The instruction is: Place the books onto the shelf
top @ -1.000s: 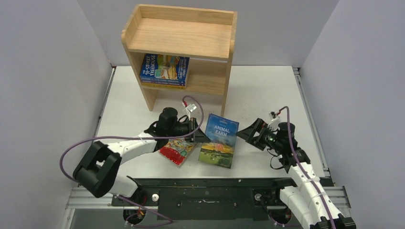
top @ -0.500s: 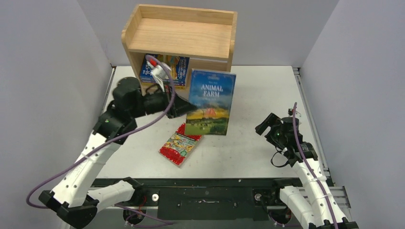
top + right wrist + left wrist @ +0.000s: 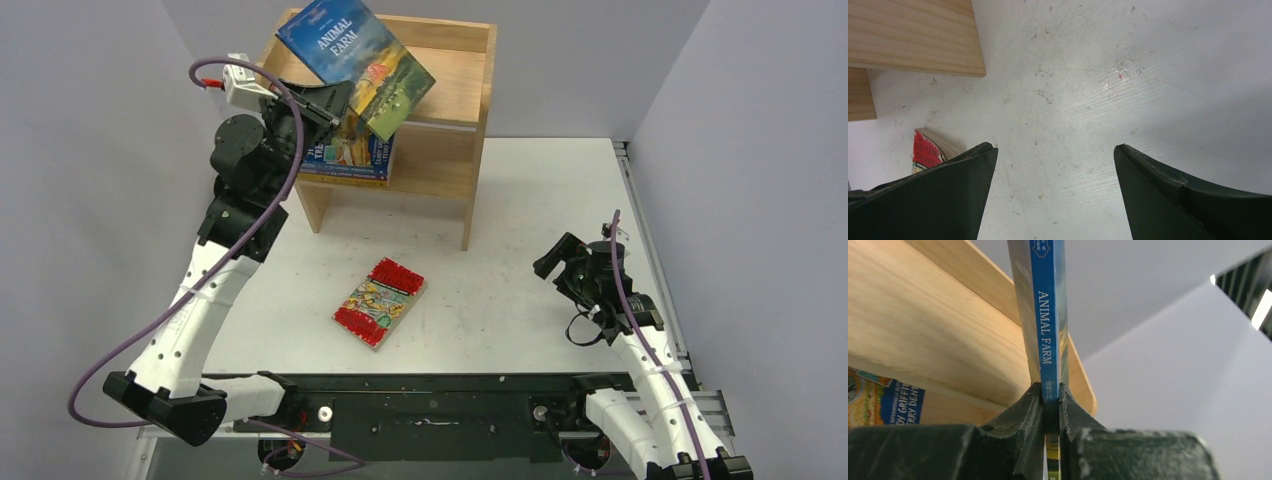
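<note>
Left claw [image 3: 1050, 392]: clamped tight on the spine of the Animal Farm book [image 3: 355, 62], both fingers pinching its lower end. The book is held aloft and tilted, cover facing up, over the front left part of the top of the shelf [image 3: 476, 180]. Whether the book touches the top board cannot be determined.

Inside the shelf, a stack of books [image 3: 350, 155] lies flat on the inner board, against the left side panel, directly below the held book.

A red-bordered book [image 3: 380, 302] lies flat on the counter [image 3: 520, 200] in front of the shelf, apart from it, cover up.

Right claw [image 3: 1054, 148]: jaws spread wide, nothing between them. It hangs over bare counter in front of the shelf and to its right, well apart from it. The red-bordered book shows only at the left edge of its wrist view.
</note>
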{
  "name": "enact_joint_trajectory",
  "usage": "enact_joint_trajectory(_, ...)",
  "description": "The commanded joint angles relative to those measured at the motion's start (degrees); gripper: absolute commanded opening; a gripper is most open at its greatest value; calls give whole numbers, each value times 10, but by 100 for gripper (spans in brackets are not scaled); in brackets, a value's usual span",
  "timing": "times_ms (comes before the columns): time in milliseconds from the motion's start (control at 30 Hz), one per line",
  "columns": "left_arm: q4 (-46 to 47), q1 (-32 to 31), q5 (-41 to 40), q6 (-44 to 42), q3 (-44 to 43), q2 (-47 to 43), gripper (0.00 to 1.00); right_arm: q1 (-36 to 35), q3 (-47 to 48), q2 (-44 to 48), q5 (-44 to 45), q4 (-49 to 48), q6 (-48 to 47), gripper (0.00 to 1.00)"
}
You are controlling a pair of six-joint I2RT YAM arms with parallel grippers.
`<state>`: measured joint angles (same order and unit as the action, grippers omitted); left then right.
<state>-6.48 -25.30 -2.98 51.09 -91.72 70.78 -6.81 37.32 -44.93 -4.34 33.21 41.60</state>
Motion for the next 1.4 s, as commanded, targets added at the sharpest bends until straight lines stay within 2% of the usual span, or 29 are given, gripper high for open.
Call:
enact_joint_trajectory(0,167,4,-193,99,16,6,0,1,-1,0,-14,-32,11,90)
enact_joint_trajectory(167,261,4,-289,174,75,5,0,1,-8,-5,-26,-45,13,90)
enact_joint_trajectory(367,266,4,-341,252,104,3,0,1,-12,-7,-32,-46,12,90)
enact_joint_trajectory(600,246,4,-338,314,115,18,0,1,-19,3,-33,-42,15,90)
enact_joint_trajectory(767,238,2,-306,344,118,33,0,1,-21,11,-30,-36,15,90)
enact_joint_trajectory(1333,197,1,-292,381,130,66,0,1,-23,15,-29,-34,18,90)
enact_joint_trajectory(1367,192,1,-291,380,128,68,6,1,-24,16,-28,-32,19,90)
